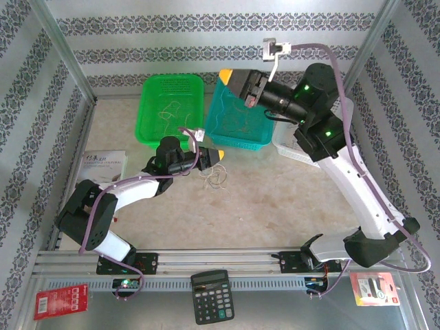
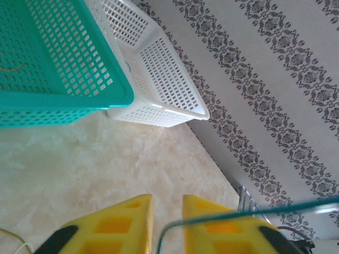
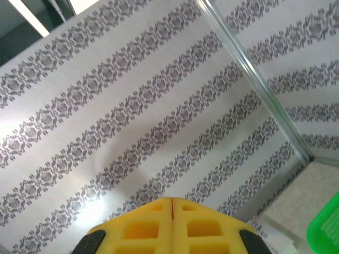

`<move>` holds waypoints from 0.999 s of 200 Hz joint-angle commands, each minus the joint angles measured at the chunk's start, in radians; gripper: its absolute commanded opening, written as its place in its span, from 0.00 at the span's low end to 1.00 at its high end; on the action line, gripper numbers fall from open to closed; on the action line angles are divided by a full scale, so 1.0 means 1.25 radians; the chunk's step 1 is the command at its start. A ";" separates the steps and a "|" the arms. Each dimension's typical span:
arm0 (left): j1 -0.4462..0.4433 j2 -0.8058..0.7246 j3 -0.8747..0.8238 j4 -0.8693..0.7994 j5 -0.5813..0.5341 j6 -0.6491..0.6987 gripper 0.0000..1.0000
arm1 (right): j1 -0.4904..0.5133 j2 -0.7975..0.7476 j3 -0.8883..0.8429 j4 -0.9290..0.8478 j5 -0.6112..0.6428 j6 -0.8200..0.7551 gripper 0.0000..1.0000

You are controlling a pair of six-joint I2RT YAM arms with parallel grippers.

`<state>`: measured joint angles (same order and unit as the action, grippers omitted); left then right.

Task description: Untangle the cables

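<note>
On my left, the green basket (image 1: 172,81) at the back of the table (image 1: 275,199) held a few loose pale strands. In front of it my left gripper (image 1: 221,156) was stretched low over the tabletop, and the cables (image 1: 214,177) lay in a small pale tangle on the table just beneath and in front of its yellow tips. From my left wrist, the two yellow fingers (image 2: 124,225) stood a narrow gap apart, and a thin blue-green wire (image 2: 238,212) ran across the right one and curved down into that gap; I could not tell whether it touched either pad. Ahead of them stood the teal basket (image 2: 53,53), a thin strand inside it, with the white basket (image 2: 159,69) just beside it. Further right, my right gripper (image 1: 227,74) hung raised above the teal basket's far corner, its fingers (image 3: 143,227) pressed flat together on a thin blue-green wire.
</note>
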<state>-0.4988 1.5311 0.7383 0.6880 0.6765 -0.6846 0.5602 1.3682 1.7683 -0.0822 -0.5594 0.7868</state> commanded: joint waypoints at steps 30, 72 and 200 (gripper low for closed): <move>-0.013 0.018 -0.023 0.061 -0.001 -0.005 0.12 | -0.039 0.030 0.114 0.007 0.003 0.002 0.00; -0.012 0.036 -0.043 0.084 0.000 -0.016 0.11 | -0.056 0.060 0.189 -0.006 0.005 0.003 0.00; -0.012 0.087 -0.103 0.150 -0.002 -0.044 0.17 | -0.145 0.108 0.367 -0.054 0.039 -0.017 0.00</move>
<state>-0.5041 1.6001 0.6495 0.9051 0.6773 -0.7086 0.4068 1.5311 2.1479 -0.2604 -0.5468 0.7818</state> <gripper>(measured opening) 0.093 0.056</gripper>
